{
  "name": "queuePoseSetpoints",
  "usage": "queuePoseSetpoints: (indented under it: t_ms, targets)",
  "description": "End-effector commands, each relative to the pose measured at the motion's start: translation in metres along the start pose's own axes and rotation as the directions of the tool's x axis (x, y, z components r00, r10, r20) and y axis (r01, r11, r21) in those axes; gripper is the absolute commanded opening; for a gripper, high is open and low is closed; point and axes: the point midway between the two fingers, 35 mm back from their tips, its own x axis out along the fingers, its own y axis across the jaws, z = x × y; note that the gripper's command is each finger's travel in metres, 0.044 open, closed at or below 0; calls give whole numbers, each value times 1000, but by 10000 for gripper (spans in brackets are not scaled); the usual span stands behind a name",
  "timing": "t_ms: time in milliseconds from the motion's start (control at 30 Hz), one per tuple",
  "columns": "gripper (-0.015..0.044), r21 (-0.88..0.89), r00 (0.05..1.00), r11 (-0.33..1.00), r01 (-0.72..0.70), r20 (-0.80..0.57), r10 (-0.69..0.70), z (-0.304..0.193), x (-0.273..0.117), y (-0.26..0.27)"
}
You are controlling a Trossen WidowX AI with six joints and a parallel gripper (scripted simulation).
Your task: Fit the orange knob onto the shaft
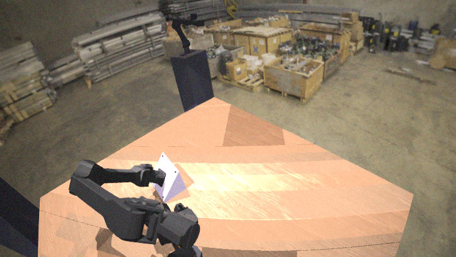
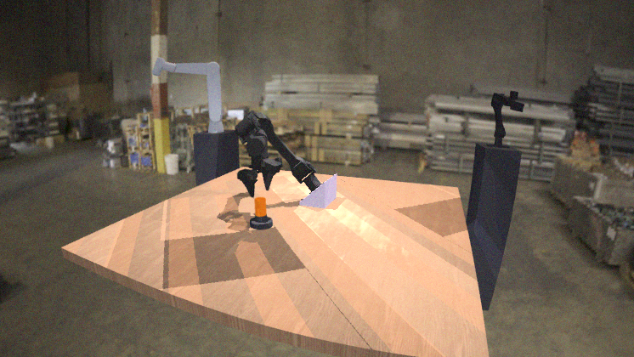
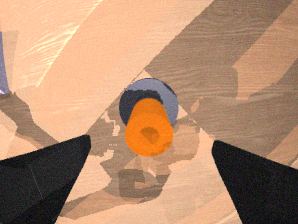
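The orange knob (image 2: 260, 206) (image 3: 149, 117) stands upright on the round dark pedestal (image 2: 261, 224) (image 3: 170, 99). No gap shows between the knob's lower end and the pedestal in the exterior view. The shaft is hidden inside the knob, and its flat side cannot be seen. My gripper (image 2: 260, 192) (image 3: 152, 144) is wide open and empty. Its fingertips are above the knob's top, one to each side, clear of it. In the top view the arm hides nearly all of the knob and pedestal.
A pale lilac wedge-shaped mount (image 1: 176, 188) (image 2: 325, 195) carries the arm's base behind the pedestal. The wooden table (image 1: 286, 201) (image 2: 177, 274) bears both. Two other arms stand on dark plinths (image 2: 492, 212) (image 2: 215, 155) beyond the table.
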Motion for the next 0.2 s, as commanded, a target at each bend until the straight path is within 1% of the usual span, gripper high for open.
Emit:
queuePoseSetpoints:
  t_ms: [0, 167]
  targets:
    - [440, 1, 1000, 1000, 5, 3, -5, -1, -28, 1]
    - [440, 1, 1000, 1000, 5, 3, -5, 0, -28, 0]
